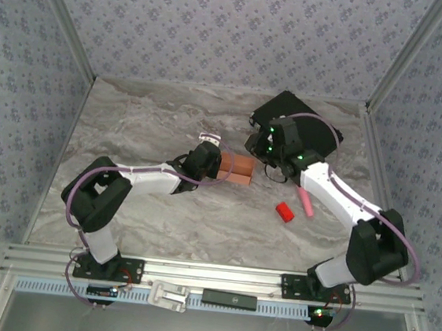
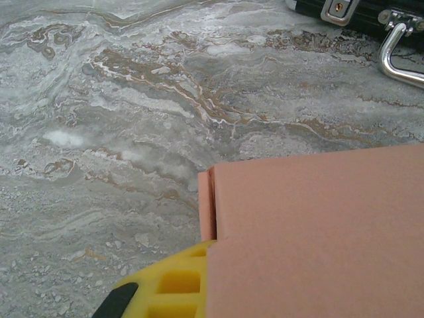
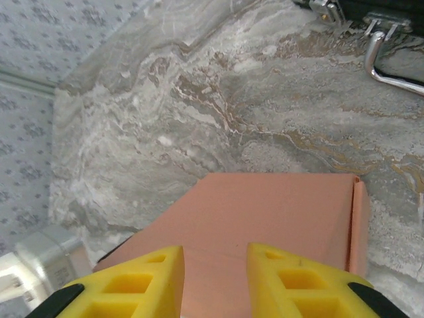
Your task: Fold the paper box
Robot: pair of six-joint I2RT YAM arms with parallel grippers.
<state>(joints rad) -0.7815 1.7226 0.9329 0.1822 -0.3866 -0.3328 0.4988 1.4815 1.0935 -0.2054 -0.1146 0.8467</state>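
The salmon-orange paper box [image 1: 239, 167] stands open in the middle of the table. My left gripper [image 1: 206, 160] is at its left end. In the left wrist view one yellow finger [image 2: 175, 278] presses against the box's edge [image 2: 318, 225], the box panel hides the other finger, and the gripper [image 2: 212, 258] is shut on that wall. My right gripper [image 1: 260, 150] hovers at the box's right end. In the right wrist view its two yellow fingers stand apart [image 3: 215, 255] over the box, holding nothing.
A black case [image 1: 304, 123] with a metal handle [image 3: 387, 63] lies at the back right, close behind the right gripper. A small red block [image 1: 284, 212] and a pink stick [image 1: 306, 201] lie on the marble table [image 1: 146, 126] under the right forearm.
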